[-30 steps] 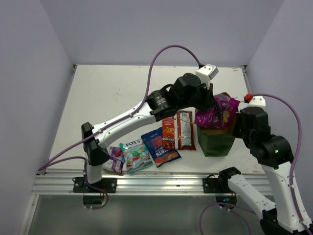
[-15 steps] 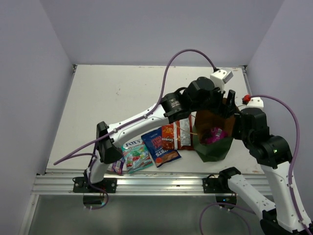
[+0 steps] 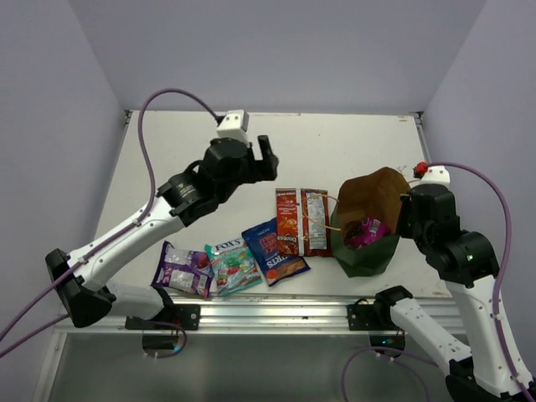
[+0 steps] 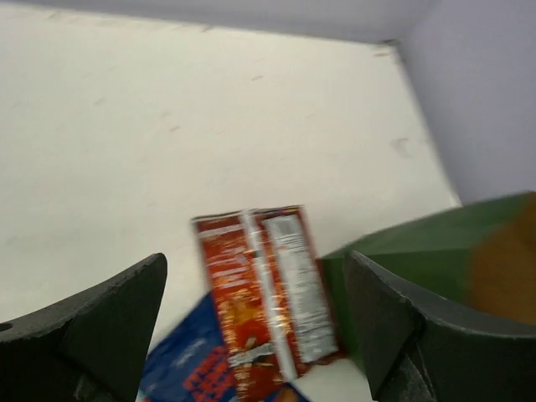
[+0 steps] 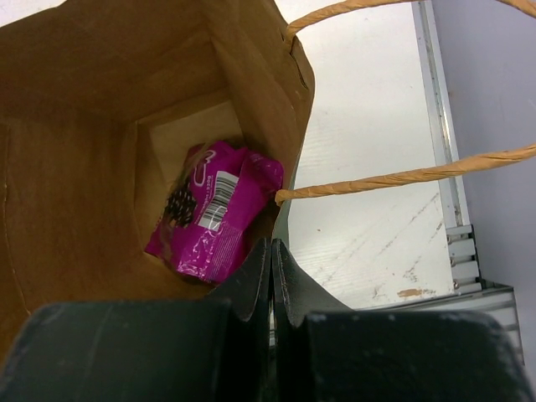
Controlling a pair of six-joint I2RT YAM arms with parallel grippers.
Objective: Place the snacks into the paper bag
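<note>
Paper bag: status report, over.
Left end effector open, empty. Right end effector shut on paper bag rim. Magenta pack inside; four packets outside. Bag mouth unobstructed.

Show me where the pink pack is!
The pink pack lies at the bottom of the bag, seen in the right wrist view. The bag stands at the right, beside the red pack.

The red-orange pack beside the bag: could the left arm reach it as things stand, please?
Probably yes. The left gripper hangs open above the table, a little beyond the red-orange pack, which lies flat and mostly uncovered; nothing stands between them, and the paper bag sits to its right.
</note>
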